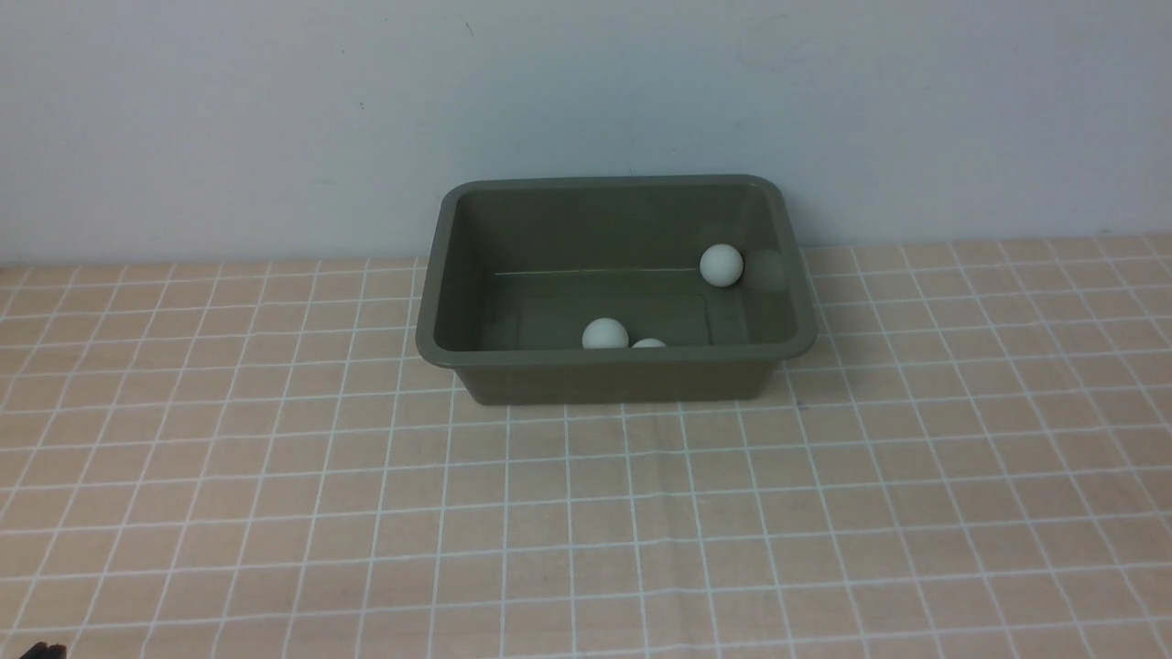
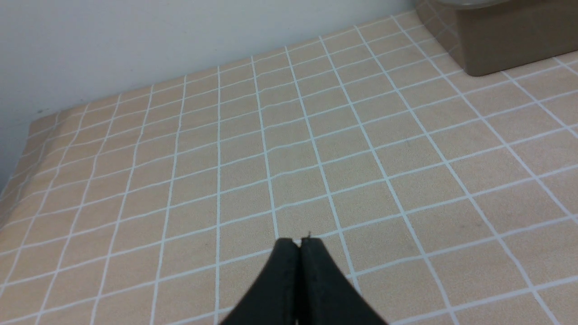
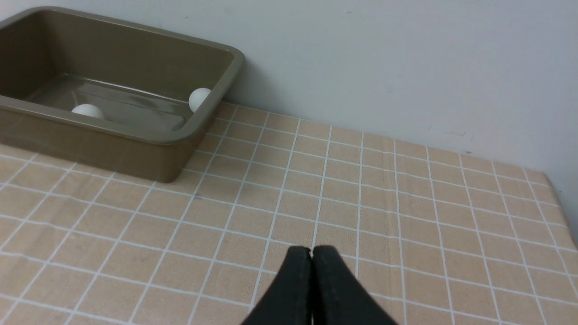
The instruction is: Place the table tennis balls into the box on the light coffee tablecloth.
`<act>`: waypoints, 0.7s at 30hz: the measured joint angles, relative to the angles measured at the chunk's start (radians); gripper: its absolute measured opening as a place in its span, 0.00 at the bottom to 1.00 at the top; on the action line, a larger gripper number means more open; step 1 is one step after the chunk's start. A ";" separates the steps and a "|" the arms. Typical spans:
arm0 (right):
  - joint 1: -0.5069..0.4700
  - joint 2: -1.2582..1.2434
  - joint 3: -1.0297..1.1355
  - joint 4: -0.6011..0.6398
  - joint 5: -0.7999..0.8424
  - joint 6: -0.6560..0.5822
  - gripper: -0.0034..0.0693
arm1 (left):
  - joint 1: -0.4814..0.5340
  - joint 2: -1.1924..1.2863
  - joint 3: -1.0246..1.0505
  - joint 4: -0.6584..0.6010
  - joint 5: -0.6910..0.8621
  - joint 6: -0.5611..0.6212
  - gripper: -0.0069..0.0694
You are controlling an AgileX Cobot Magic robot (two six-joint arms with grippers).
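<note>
The olive-green box (image 1: 615, 375) stands on the light coffee tablecloth (image 1: 586, 513) near the back wall. Three white table tennis balls lie inside it: one at the right wall (image 1: 721, 265), one near the front wall (image 1: 605, 334), one half hidden behind the front rim (image 1: 648, 343). The right wrist view shows the box (image 3: 135, 153) with two balls (image 3: 199, 98) (image 3: 88, 111). The left wrist view shows only a corner of the box (image 2: 510, 40). My left gripper (image 2: 299, 241) and right gripper (image 3: 311, 249) are shut and empty, well above the cloth, away from the box.
A pale wall (image 1: 586, 101) rises right behind the box. The cloth's left edge (image 2: 27, 135) and right edge (image 3: 557, 203) show in the wrist views. A dark bit of the left arm (image 1: 41, 651) sits at the front left corner.
</note>
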 joint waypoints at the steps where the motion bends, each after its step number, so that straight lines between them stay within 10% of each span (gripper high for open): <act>1: 0.000 0.000 0.000 0.000 0.000 0.000 0.02 | 0.000 0.000 0.000 0.000 0.000 0.000 0.00; 8: -0.039 0.000 0.000 -0.008 -0.006 -0.007 0.02 | 0.000 0.000 0.000 0.000 0.000 0.000 0.00; 21: -0.516 -0.075 0.114 0.101 -0.206 0.155 0.02 | 0.000 0.000 0.000 0.000 -0.002 -0.001 0.00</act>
